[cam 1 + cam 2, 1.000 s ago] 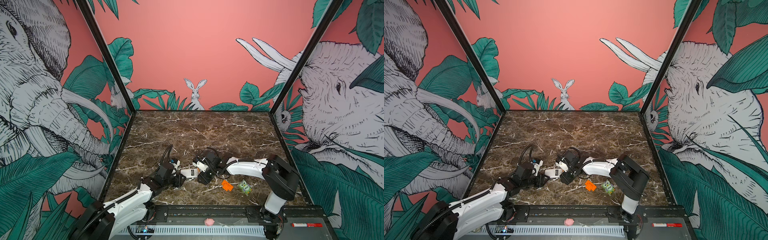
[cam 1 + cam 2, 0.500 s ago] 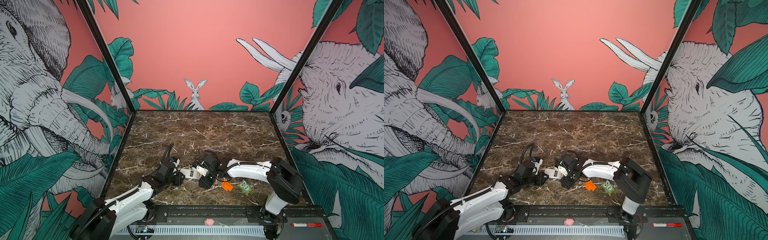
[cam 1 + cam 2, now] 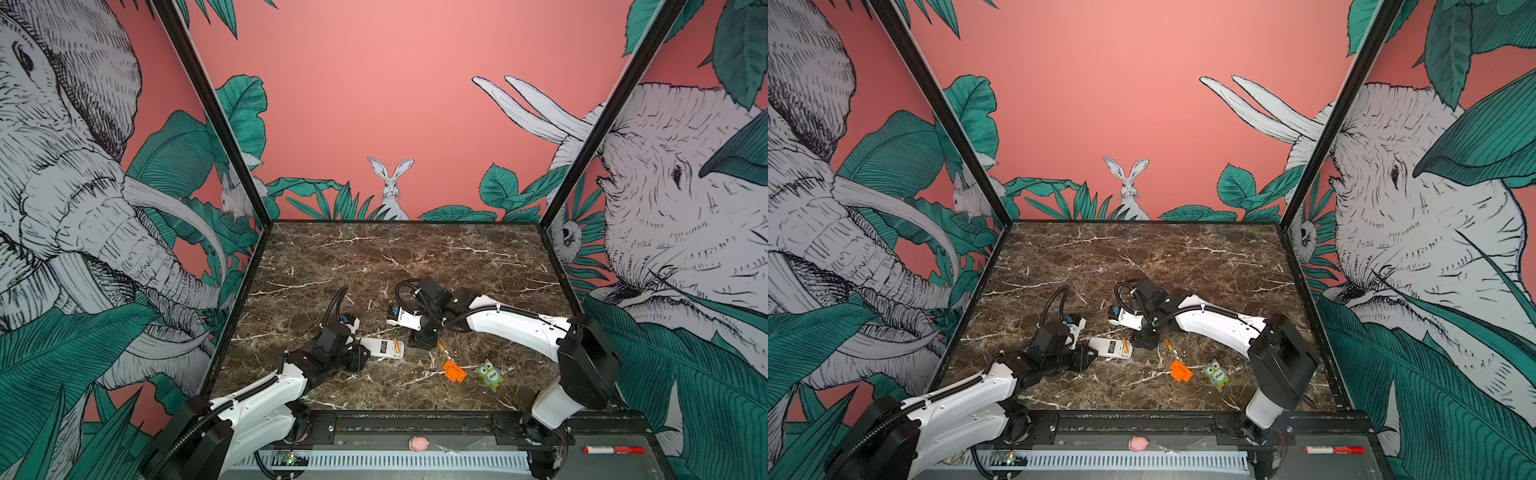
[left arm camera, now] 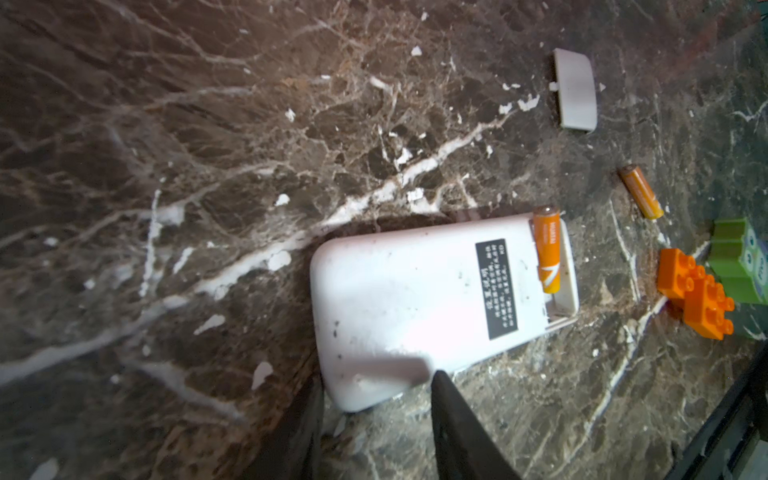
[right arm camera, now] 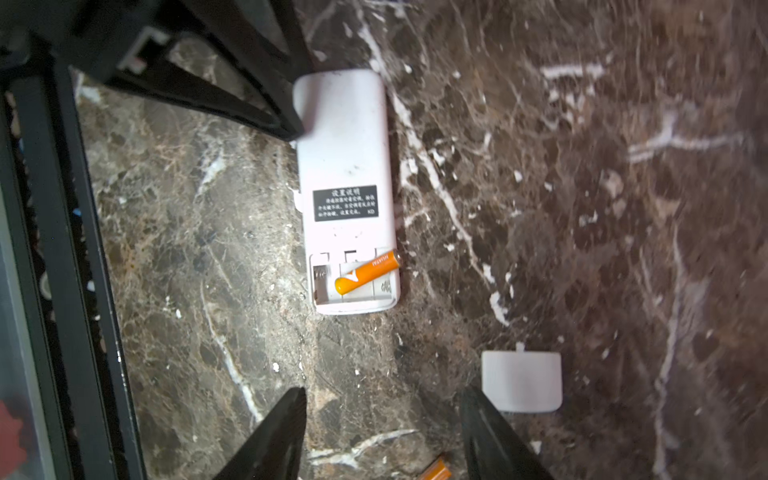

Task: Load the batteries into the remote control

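The white remote control [image 4: 415,291] lies back up on the marble, label showing, its battery bay uncovered. One orange battery [image 5: 368,272] rests slantwise across that bay, not seated. The other battery [image 4: 640,191] lies on the table, close under my right gripper [image 5: 384,390], which is open and empty just past the remote's bay end. My left gripper [image 4: 374,382] is shut on the remote's opposite end, at a corner. In both top views the remote [image 3: 382,348] [image 3: 1111,348] sits between the two grippers [image 3: 363,355] [image 3: 424,338].
The remote's loose white battery cover [image 5: 521,382] lies beside the right gripper's finger. An orange toy brick [image 3: 454,370] and a green owl toy [image 3: 489,374] sit front right of the remote. A pink blob [image 3: 417,444] and a red marker [image 3: 614,449] lie on the front rail.
My right gripper has drawn back from the remote's bay end, a little to the right and away. The remote and my left gripper have stayed put.
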